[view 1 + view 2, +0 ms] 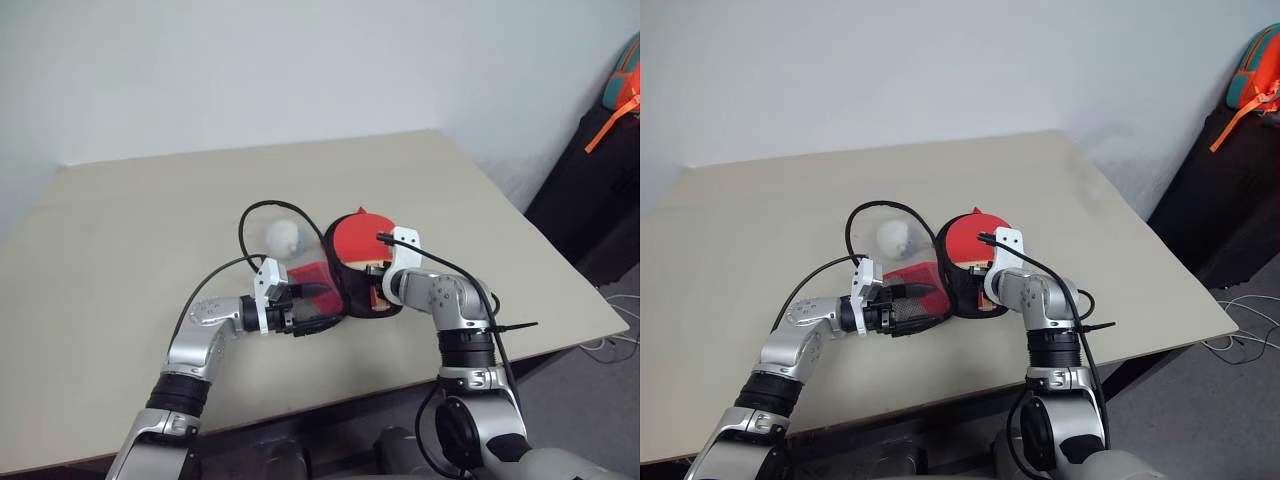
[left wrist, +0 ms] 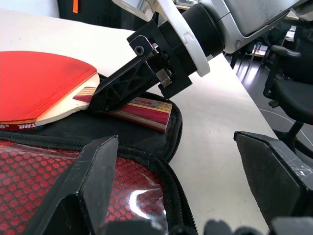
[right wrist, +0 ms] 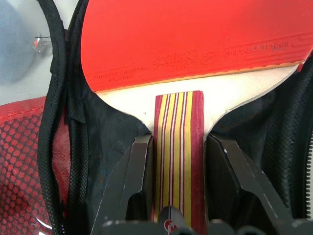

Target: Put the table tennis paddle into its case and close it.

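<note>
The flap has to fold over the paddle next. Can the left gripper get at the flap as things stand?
Probably yes: the left gripper is open right at the case flap's edge, with nothing between them.

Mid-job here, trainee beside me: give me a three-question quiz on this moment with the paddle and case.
1. True or false: the right gripper is clamped on the handle of the table tennis paddle.
2. What lies under the paddle: A the case lining, B bare table, C the white ball?
3. Is the left gripper open or shut?

Key: 1 true. 2 A. 3 open, one finger over the case's mesh flap.
</note>
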Tool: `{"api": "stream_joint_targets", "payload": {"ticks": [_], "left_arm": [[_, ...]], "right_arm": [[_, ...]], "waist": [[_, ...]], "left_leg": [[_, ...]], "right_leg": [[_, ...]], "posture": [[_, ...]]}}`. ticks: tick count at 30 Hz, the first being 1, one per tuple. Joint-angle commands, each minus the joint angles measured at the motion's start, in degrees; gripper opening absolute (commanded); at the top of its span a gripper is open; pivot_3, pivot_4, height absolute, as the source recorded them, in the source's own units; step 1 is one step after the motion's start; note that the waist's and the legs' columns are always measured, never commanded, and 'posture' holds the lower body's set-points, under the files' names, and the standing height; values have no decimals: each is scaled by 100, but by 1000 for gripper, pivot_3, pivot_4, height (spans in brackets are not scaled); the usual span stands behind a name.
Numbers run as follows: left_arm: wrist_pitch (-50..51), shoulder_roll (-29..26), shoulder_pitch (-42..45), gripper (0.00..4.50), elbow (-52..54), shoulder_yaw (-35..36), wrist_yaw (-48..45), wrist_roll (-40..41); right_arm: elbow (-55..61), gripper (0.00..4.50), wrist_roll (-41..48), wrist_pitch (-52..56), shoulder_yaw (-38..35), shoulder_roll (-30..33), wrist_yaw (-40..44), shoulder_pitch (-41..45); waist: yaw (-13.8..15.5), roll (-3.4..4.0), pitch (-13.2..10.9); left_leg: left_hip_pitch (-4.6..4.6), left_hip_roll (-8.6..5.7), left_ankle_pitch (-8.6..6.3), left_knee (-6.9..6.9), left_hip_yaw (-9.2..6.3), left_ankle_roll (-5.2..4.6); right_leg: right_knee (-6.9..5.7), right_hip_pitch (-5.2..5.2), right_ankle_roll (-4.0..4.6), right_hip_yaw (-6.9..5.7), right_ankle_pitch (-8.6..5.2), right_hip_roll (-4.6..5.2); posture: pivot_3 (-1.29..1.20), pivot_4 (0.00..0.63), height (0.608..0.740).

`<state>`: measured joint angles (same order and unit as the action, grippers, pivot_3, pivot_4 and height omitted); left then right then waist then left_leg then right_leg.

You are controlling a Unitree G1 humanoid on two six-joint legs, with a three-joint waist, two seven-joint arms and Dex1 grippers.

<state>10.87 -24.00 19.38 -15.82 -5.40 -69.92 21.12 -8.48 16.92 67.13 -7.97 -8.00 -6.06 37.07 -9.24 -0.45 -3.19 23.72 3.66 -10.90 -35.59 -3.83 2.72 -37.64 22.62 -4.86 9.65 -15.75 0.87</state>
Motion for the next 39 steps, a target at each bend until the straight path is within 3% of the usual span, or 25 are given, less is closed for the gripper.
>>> {"api": "stream_joint_targets", "payload": {"ticks": [1, 19, 29, 31, 35, 39], "left_arm": [[-21, -1, 140, 4052, 78, 36, 11, 15], [-48, 20, 177, 4052, 4, 26, 21, 10], [-100, 49, 251, 4052, -114, 12, -11, 0], [-107, 60, 268, 4052, -128, 22, -10, 9], [288, -33, 435, 4052, -56, 218, -5, 252], [661, -320, 637, 4052, -95, 440, -148, 465]], "right_arm": [[184, 1229, 149, -72, 117, -387, 88, 103], [-147, 1229, 265, -224, 136, -488, 20, 57], [286, 4472, 522, 28, 124, -403, -89, -85], [533, 4472, 486, 144, 271, -239, -65, -174], [1701, 4472, 377, 585, 836, 709, 296, -509], [2697, 4472, 683, 701, 634, 1405, 853, -645]], "waist": [[-1, 0, 0], [-2, -1, 1], [8, -2, 1], [9, -2, 1], [19, -2, 1], [38, -2, 0]], "left_leg": [[0, 0, 0, 0, 0, 0], [-5, 0, 0, 0, -1, 0], [-7, 0, 0, -1, -3, 0], [-6, 0, 1, -2, -3, -1], [7, 0, 0, 5, -3, 0], [34, -2, 1, 0, -1, -1]], "right_leg": [[0, 0, 0, 0, 0, 0], [-1, -2, 0, 0, 0, 0], [0, -8, 1, -1, -1, 0], [0, -6, 1, -1, -1, 0], [1, 7, 2, -1, -2, 0], [2, 31, 2, 0, -1, 1]], "posture": [[0, 0, 740], [0, 0, 740], [0, 0, 740], [0, 0, 740], [0, 0, 740], [0, 0, 740]]}}
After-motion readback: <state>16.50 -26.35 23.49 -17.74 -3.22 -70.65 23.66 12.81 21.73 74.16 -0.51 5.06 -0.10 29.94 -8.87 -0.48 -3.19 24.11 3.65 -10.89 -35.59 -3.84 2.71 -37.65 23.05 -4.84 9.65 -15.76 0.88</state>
